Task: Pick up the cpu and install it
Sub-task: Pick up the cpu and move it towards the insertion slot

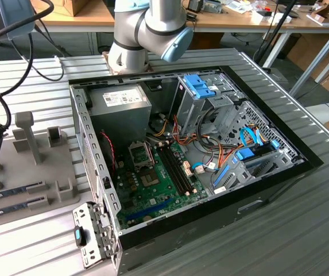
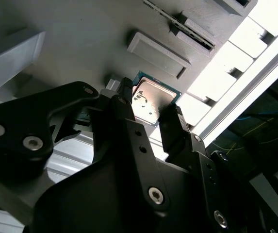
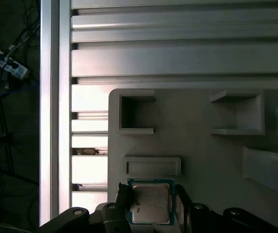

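In both wrist views the claw (image 3: 151, 190) is clamped on the cpu (image 3: 151, 206). Its two black fingers (image 3: 123, 194) press against opposite edges of the chip. The shiny metal top faces up, and a thin green rim shows around it.

The cpu (image 2: 151, 102) sits low over the grey parts tray (image 3: 202, 160), just beside a low raised rectangular block (image 3: 152, 166). I cannot tell whether it rests on the tray or has left it. In the second wrist view the claw (image 2: 148, 99) comes at the chip from a slant. The tray (image 2: 80, 48) is in shade behind it.

In the exterior view the tray (image 1: 49, 167) lies at the exterior view's left on the ribbed metal tabletop (image 1: 302, 230), with two memory sticks (image 1: 15, 188) in its slots. The open computer case (image 1: 267, 190) fills the middle of the frame. Inside it are the green motherboard (image 1: 164, 184), its processor socket (image 1: 141, 155) and the grey power supply (image 1: 121, 100). The base joints of the robot arm (image 1: 147, 29) stand at the top centre, behind the case.
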Motion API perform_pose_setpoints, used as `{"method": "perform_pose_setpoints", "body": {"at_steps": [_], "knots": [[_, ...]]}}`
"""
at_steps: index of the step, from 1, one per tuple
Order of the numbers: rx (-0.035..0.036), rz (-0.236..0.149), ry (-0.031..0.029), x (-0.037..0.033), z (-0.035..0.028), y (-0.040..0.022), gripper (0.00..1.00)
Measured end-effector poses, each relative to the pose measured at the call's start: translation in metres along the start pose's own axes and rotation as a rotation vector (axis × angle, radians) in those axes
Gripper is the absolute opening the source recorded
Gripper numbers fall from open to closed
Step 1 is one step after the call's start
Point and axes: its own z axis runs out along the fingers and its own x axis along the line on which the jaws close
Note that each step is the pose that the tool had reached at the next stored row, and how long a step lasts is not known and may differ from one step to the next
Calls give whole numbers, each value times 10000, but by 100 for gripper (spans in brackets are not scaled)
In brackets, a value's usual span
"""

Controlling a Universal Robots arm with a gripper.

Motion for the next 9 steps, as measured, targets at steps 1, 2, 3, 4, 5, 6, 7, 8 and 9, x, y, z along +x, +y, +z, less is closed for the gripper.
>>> {"method": "perform_pose_setpoints", "body": {"at_steps": [1,2,3,4,5,6,7,8,9], "knots": [[-1,0,0,0,-4,0,47],[-2,0,0,0,-9,0,47],[-3,-1,1,1,-13,0,47],[-4,-1,1,1,-18,0,47],[-5,-1,0,1,-22,0,47],[-6,-1,1,1,-27,0,47],[-6,-1,1,1,-31,0,47],[-7,-1,1,1,-36,0,47],[-8,-1,1,2,-41,0,47]]}}
